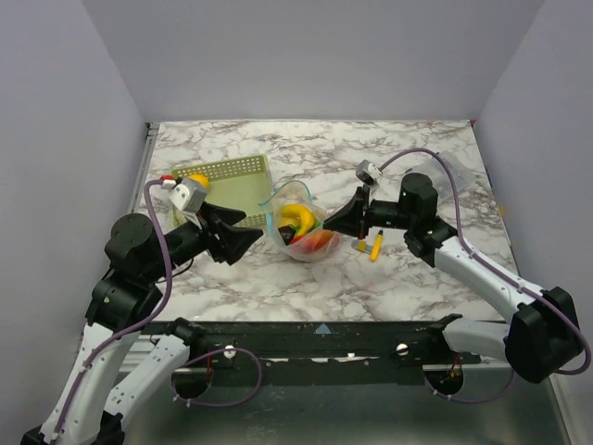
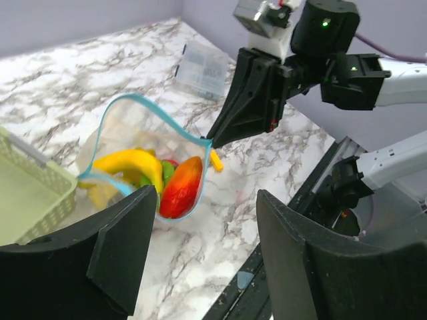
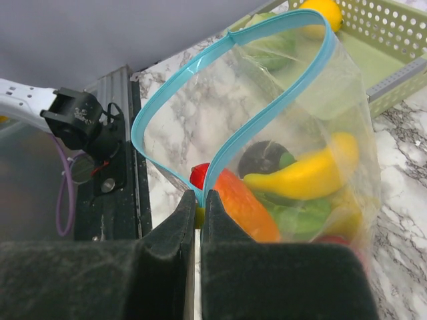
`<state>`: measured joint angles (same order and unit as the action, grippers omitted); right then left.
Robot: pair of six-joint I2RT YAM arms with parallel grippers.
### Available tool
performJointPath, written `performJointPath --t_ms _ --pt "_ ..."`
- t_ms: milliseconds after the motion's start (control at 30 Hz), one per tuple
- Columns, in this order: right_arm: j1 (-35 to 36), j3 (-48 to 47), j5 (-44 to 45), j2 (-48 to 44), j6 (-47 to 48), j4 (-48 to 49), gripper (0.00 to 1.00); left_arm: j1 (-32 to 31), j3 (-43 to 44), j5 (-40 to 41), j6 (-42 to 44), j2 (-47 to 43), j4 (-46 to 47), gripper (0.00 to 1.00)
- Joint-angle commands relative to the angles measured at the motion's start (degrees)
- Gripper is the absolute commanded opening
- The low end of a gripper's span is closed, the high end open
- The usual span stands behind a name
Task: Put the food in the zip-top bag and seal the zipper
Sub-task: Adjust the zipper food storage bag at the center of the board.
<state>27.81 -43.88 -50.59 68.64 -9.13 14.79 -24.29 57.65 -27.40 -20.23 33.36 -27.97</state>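
Right claw (image 3: 198, 208) on clear zip-top bag (image 3: 313, 100)

surface: white-grey marble table (image 1: 371, 148)
L-centre: green perforated basket (image 1: 232, 176)
centre: clear zip-top bag (image 1: 296, 227), just R of basket
R of bag: thin yellow stick (image 1: 376, 246), black tip
far R: clear plastic piece (image 2: 203, 67)

The bag (image 3: 313, 113) was clear, thin, soft plastic with a smooth light-blue plastic zipper (image 3: 270, 117). The food (image 3: 307, 177) inside looked glossy and smooth. The tabletop (image 1: 371, 278) had a smooth marble-like finish. The basket (image 1: 236, 181) was matt green perforated plastic. The right gripper (image 3: 198, 213) looked matt black.
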Motion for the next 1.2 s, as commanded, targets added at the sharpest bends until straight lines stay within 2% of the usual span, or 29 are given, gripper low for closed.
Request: performJointPath --t_ms 0,133,267,333,500,600,733,833,900,1033,1100,1167 --pt "0.36 -2.17 0.82 -1.07 -4.42 -1.53 0.00 -2.93 1.87 -6.97 5.68 6.02 5.53 0.64" --pt "0.18 -1.82 0.60 -1.23 -5.18 -1.01 0.00 -13.80 4.15 -6.07 20.39 13.62 8.27 0.63" --pt "0.22 -0.15 0.98 -0.97 -5.28 -0.34 0.00 -18.55 7.41 -6.61 35.48 21.45 4.37 0.68" --pt "0.18 0.94 0.26 -1.87 -5.46 0.42 0.00 -21.48 9.33 -1.81 41.43 26.57 1.45 0.67" --pt "0.20 2.93 -0.13 -3.55 -6.31 2.10 0.00 -24.93 9.96 4.27 48.05 36.11 2.69 0.67" --pt "0.20 1.30 -1.28 -3.10 -3.63 -2.34 0.00 -25.28 10.76 3.97 50.91 39.27 1.04 0.67" --pt "0.18 1.25 -2.43 -3.26 -3.01 -3.23 0.00 -25.28 10.03 2.73 52.16 40.49 0.33 0.66" --pt "0.21 1.46 -2.14 -4.05 -2.24 -4.54 0.00 -25.25 9.46 6.14 52.94 40.81 -0.16 0.59" --pt "0.20 1.68 -0.92 -4.99 -1.21 -5.65 0.00 -25.28 6.64 10.08 52.98 39.27 2.85 0.54" --pt "0.19 0.94 -1.53 -5.17 -0.59 -6.60 0.00 -25.28 0.82 13.76 52.32 35.38 7.79 0.34" --pt "0.22 -0.07 -1.85 -4.76 -0.13 -7.61 0.00 -25.28 0.40 14.52 51.98 34.60 8.12 0.28" --pt "0.20 -0.73 -1.22 -4.30 -0.22 -7.91 0.01 -25.28 1.02 15.22 51.21 34.39 7.75 0.16"
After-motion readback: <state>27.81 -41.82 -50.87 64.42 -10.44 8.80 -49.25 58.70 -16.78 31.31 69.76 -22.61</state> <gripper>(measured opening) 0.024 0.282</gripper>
